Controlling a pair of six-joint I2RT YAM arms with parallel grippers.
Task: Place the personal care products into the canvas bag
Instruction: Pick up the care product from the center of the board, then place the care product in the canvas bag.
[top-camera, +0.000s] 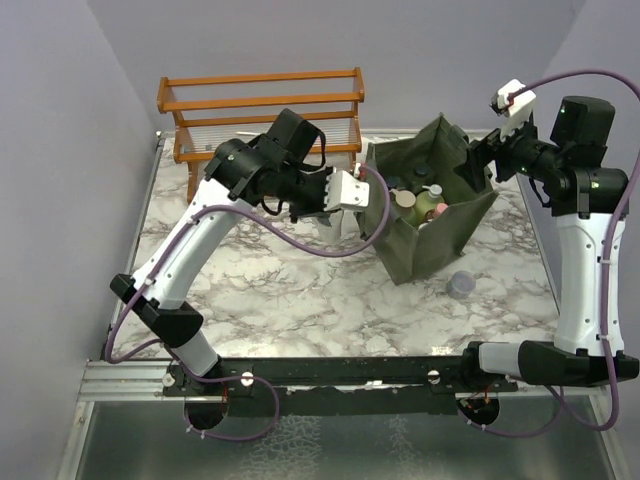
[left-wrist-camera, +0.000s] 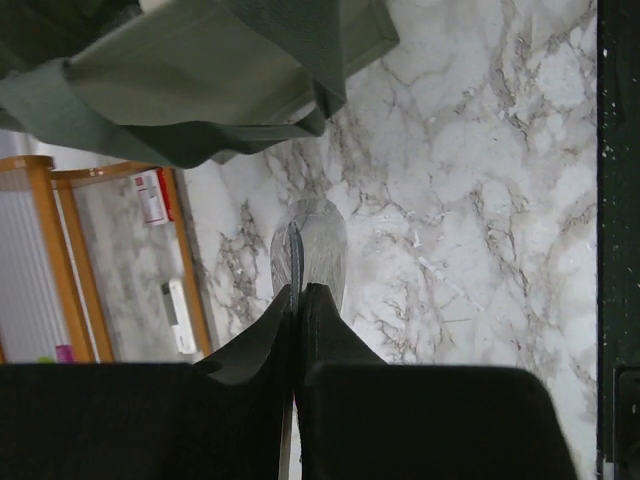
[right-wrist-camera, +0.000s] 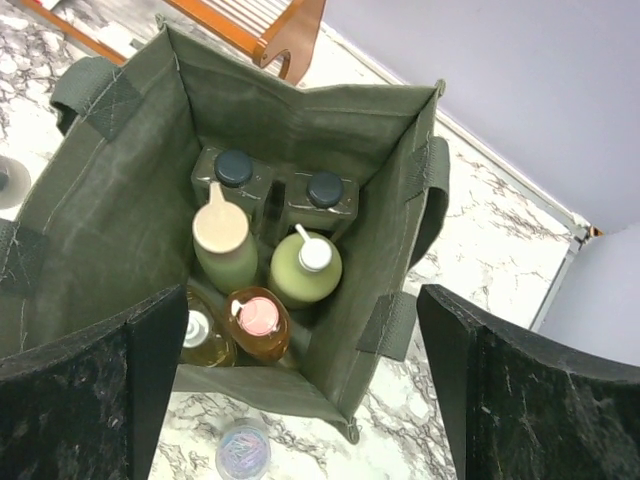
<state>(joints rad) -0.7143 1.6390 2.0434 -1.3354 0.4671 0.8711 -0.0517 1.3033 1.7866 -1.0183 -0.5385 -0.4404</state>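
Note:
The olive-green canvas bag (top-camera: 432, 215) stands open right of centre. Inside it, the right wrist view shows two black-capped bottles (right-wrist-camera: 233, 170), two pale green bottles (right-wrist-camera: 304, 270) and two amber-orange bottles (right-wrist-camera: 256, 325). My left gripper (top-camera: 338, 192) hovers just left of the bag and is shut on the flat silver tube (top-camera: 353, 189). In the left wrist view the tube (left-wrist-camera: 312, 245) sticks out past the closed fingertips (left-wrist-camera: 318, 300), with the bag's wall (left-wrist-camera: 200, 90) beyond it. My right gripper (top-camera: 482, 157) is open and empty above the bag's far right corner (right-wrist-camera: 425, 150).
A small round lavender jar (top-camera: 461, 285) sits on the marble just in front of the bag and also shows in the right wrist view (right-wrist-camera: 243, 452). The orange wooden rack (top-camera: 260, 100) stands at the back left, behind my left arm.

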